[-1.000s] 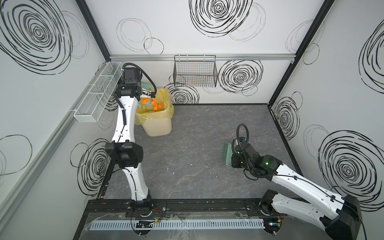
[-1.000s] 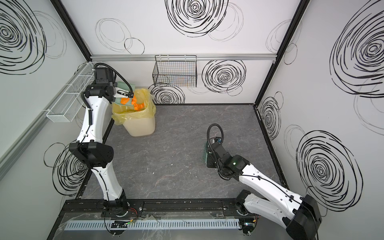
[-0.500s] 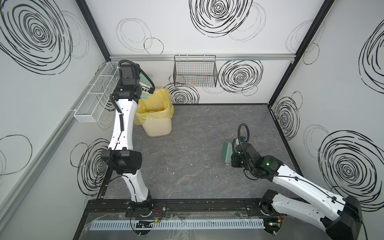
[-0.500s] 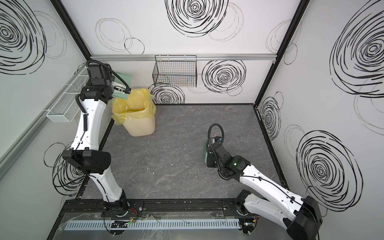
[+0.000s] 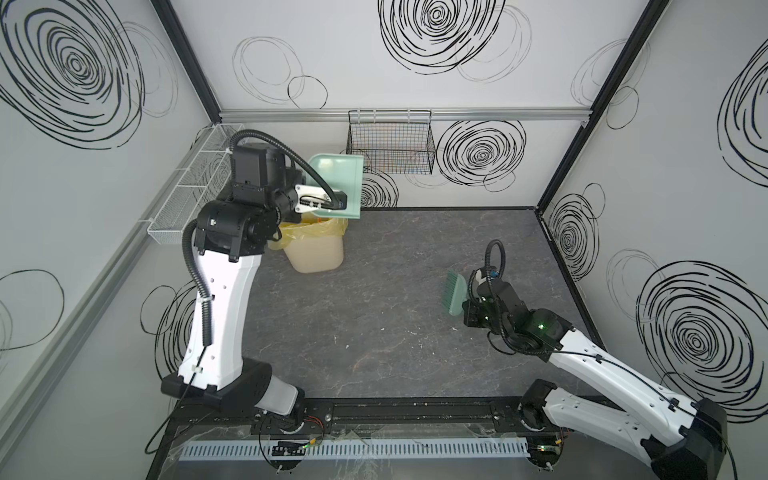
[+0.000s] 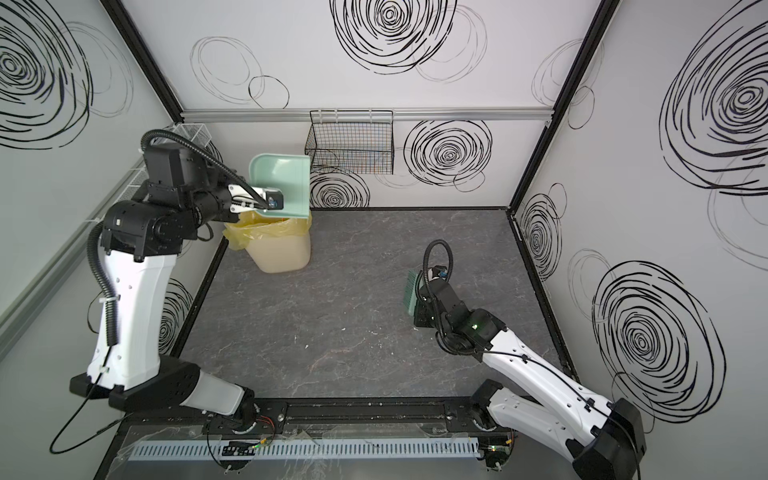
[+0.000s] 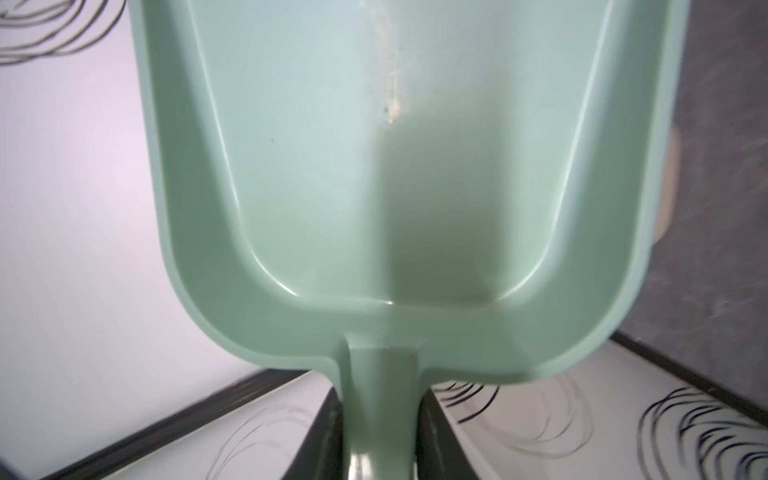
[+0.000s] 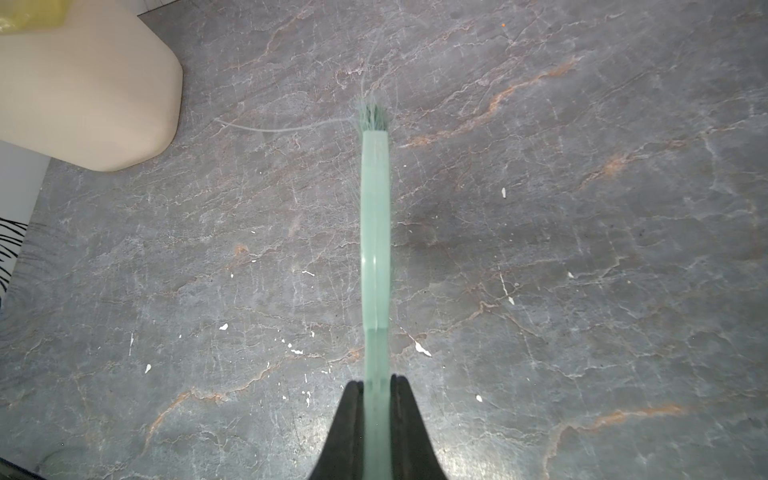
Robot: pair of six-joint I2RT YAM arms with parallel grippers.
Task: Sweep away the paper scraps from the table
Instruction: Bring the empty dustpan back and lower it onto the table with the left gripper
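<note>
Left wrist view is filled by the mint-green dustpan. Its handle is pinched between the two dark fingers of the left pincer, and its hollow is seen as plain green plastic with a pale smear.

In both top views the pan is held up and tilted, its hollow turned toward the camera. It is held over the mouth of the cream bin, which is lined with a yellow liner and stands at the back left corner of the worktop. The paper scraps cannot be made out in any view, as the bin's inside is hidden behind the pan and the arm.

In the right wrist view the right pincer is pressed together on the thin handle of the green brush. The brush is seen edge-on, with its bristles at the far end above the grey veined surface.

In both top views the brush is held over the right side of the worktop, well apart from the bin. Whether the bristles touch the surface cannot be told. Small white flecks are scattered on the worktop around the brush, and one tiny orange speck is seen beyond it.
</note>
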